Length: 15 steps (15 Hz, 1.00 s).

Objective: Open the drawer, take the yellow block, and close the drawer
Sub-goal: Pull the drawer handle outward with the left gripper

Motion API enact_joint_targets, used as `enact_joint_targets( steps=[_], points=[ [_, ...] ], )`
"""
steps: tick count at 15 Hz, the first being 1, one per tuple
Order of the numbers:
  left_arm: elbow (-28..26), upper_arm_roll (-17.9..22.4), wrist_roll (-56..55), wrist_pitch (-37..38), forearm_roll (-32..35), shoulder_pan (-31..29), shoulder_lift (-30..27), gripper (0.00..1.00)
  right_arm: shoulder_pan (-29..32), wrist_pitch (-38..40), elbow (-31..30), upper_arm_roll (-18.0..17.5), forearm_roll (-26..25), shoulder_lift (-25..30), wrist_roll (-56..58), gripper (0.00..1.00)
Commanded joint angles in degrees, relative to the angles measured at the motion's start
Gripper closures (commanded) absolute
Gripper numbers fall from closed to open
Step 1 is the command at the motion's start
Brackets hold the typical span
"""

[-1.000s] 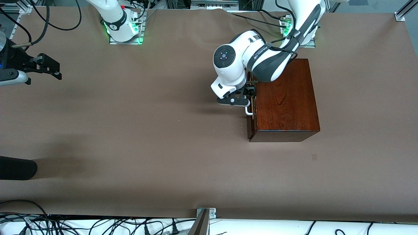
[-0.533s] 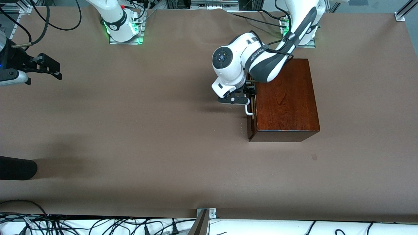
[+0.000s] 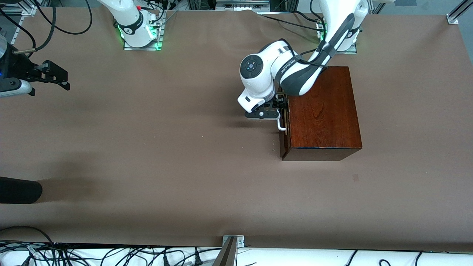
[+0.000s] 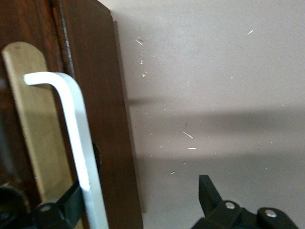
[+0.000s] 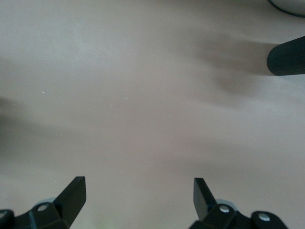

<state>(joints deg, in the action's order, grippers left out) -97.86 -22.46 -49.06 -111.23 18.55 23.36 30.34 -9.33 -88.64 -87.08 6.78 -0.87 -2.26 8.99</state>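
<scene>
Even overhead light is cast; soft shadows are thrown on the tabletop [image 3: 184,147] beside the glossy wooden box [image 3: 321,114], whose handle [image 4: 71,143] is blurred.

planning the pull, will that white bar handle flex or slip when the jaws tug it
The white bar handle looks like rigid bent metal, so it probably won't flex. Its smooth finish could slip. The left gripper jaws straddle it open. The wooden box looks heavy, probably staying put.

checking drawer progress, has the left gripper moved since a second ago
Yes, slightly: the left gripper has lowered, at the white handle.
</scene>
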Motion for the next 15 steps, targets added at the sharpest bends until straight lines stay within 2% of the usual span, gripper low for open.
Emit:
enact_joint_targets(
  steps=[1, 5, 10, 15],
  points=[
    [0.1, -0.1, -3.4, -2.8, 1.9, 1.2, 0.9, 0.00, 0.5, 0.4, 0.6, -0.5, 0.3, 0.1, -0.6, 0.00],
    [2.1, 0.0, -8.2, -5.8, 1.8, 3.5, 2.7, 0.00, 0.5, 0.5, 0.6, -0.5, 0.2, 0.1, -0.6, 0.00],
    [8.7, 0.0, -8.6, -5.8, 1.5, 6.2, 6.7, 0.00, 0.5, 0.6, 0.5, -0.5, 0.3, 0.1, -0.6, 0.00],
    [11.7, 0.0, -8.7, -5.9, 1.4, 7.7, 8.7, 0.00, 0.5, 0.6, 0.5, -0.5, 0.3, 0.0, -0.6, 0.00]
  ],
)
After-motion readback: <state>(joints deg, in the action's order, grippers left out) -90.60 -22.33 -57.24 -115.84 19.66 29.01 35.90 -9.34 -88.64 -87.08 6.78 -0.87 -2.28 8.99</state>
